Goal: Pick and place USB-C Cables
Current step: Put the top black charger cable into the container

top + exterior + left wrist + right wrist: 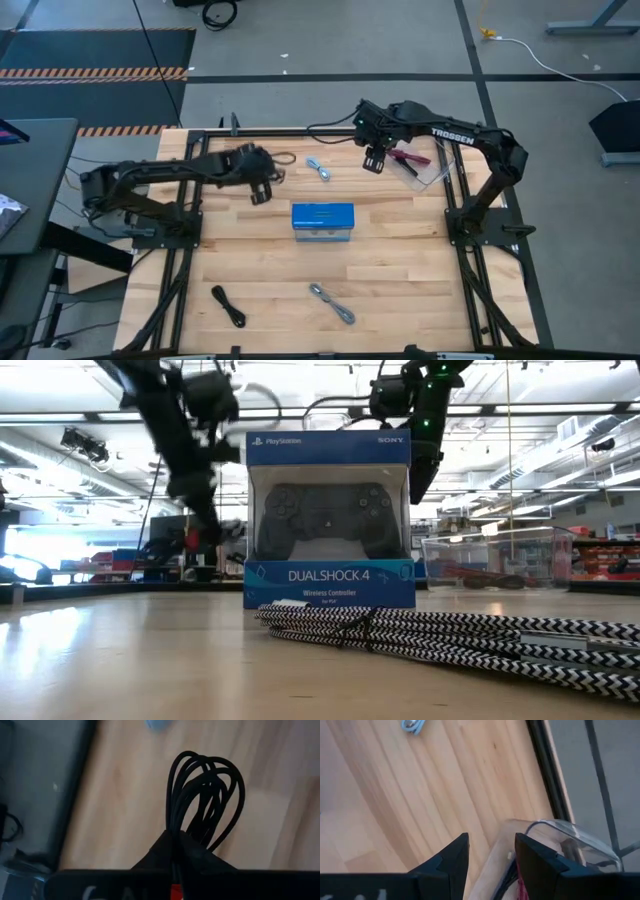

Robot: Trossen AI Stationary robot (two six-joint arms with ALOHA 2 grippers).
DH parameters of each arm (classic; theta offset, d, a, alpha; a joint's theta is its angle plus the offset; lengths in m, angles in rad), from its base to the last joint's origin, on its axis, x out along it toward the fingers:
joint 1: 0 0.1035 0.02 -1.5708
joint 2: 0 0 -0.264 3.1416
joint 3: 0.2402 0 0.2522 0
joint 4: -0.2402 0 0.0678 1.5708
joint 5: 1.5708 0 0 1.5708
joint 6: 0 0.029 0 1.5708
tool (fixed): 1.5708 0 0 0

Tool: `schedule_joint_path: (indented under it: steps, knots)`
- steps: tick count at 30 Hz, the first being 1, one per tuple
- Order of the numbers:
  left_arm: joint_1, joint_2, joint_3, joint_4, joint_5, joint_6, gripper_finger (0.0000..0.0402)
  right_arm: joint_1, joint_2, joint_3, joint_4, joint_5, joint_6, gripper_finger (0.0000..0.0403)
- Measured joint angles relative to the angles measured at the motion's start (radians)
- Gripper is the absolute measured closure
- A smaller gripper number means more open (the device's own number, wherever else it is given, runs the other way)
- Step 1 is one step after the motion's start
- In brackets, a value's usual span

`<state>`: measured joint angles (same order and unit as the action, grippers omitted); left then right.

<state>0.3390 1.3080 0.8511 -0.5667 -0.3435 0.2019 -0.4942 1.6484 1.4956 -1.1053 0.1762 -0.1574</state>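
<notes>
High view: my left gripper (262,188) sits over the table's far left part, closed on a black cable (281,160) looped beside it. My right gripper (374,160) hangs at the far right, next to the clear bin (445,168), red cable (412,158) inside. Pale blue cable (320,168) lies between my arms, blue box (323,222) mid-table, another black cable (230,307) and a silver-grey cable (332,303) at the near edge.

Low view: box in front, braided silver-grey cable (440,637) before it, bin (500,560) to the right.

Left wrist view: my fingers (200,855) pinched tight on the black cable loops (205,795), above the wood.

Right wrist view: my fingers (450,860) stand apart, holding nothing, at the bin rim (570,832).
</notes>
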Motion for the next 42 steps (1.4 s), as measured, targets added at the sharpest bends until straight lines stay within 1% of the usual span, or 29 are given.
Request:
schedule_joint_path:
  steps: [5, 7, 9, 11, 13, 16, 18, 21, 23, 26, 28, 31, 34, 39, 42]
  knots:
    - [0.03, -0.052, 0.145, -0.011, 0.017, 0.07, 0.0391, 0.0, -0.041, 0.034, 0.012, 0.063, -0.022, 0.0237]
    - [0.042, -0.062, 0.212, -0.002, 0.068, 0.086, 0.0391, 0.0, -0.062, 0.06, 0.026, 0.066, -0.025, 0.0237]
    - [0.053, -0.066, 0.277, 0.03, 0.141, 0.099, 0.0391, 0.0, -0.087, 0.081, 0.079, 0.053, -0.026, 0.0237]
    - [0.053, -0.067, 0.334, 0.104, 0.232, 0.117, 0.0391, 0.009, -0.115, 0.091, 0.153, 0.005, -0.037, 0.0237]
    - [0.051, -0.067, 0.379, 0.189, 0.316, 0.123, 0.0391, 0.019, -0.142, 0.091, 0.25, -0.078, -0.069, 0.0237]
    - [0.049, -0.067, 0.422, 0.305, 0.408, 0.115, 0.0391, 0.044, -0.173, 0.091, 0.379, -0.204, -0.102, 0.0237]
    - [0.05, -0.067, 0.434, 0.356, 0.448, 0.098, 0.0391, 0.066, -0.19, 0.091, 0.449, -0.252, -0.12, 0.0237]
    - [0.051, -0.066, 0.434, 0.4, 0.493, 0.091, 0.0391, 0.1, -0.209, 0.092, 0.544, -0.265, -0.177, 0.0237]
    - [0.051, -0.065, 0.434, 0.446, 0.547, 0.071, 0.0388, 0.119, -0.212, 0.092, 0.598, -0.269, -0.205, 0.0237]
    - [0.05, -0.065, 0.434, 0.55, 0.636, 0.043, 0.0385, 0.138, -0.206, 0.092, 0.658, -0.297, -0.212, 0.0237]
    - [0.05, -0.065, 0.434, 0.622, 0.677, 0.017, 0.0387, 0.149, -0.194, 0.091, 0.689, -0.311, -0.213, 0.0237]
    - [0.051, -0.065, 0.434, 0.68, 0.692, -0.014, 0.039, 0.164, -0.176, 0.088, 0.72, -0.304, -0.222, 0.0237]
    - [0.051, -0.064, 0.434, 0.657, 0.692, -0.015, 0.0389, 0.167, -0.176, 0.088, 0.753, -0.307, -0.237, 0.0237]
    - [0.05, -0.063, 0.434, 0.648, 0.693, -0.008, 0.0389, 0.181, -0.178, 0.088, 0.801, -0.381, -0.237, 0.0237]
    - [0.051, -0.063, 0.434, 0.674, 0.693, -0.009, 0.0389, 0.192, -0.172, 0.088, 0.805, -0.386, -0.236, 0.0237]
